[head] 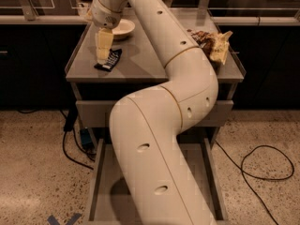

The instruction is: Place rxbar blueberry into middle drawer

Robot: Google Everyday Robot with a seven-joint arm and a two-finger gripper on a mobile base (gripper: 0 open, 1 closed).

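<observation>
Your gripper hung tip-down at the left edge of the rxbar blueberry, which lay flat just beneath it. How wide it stood, or whether it gripped the bar, you could not tell.

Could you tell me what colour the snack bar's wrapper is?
Dark navy with pale markings, seen in the camera view; the claw is right at the rxbar blueberry.

Single cam, high behind arm, looks down at cabinet; jaws upper-left.

A grey cabinet, its lower drawer pulled open, is set on a speckled floor strewn with black cables
</observation>
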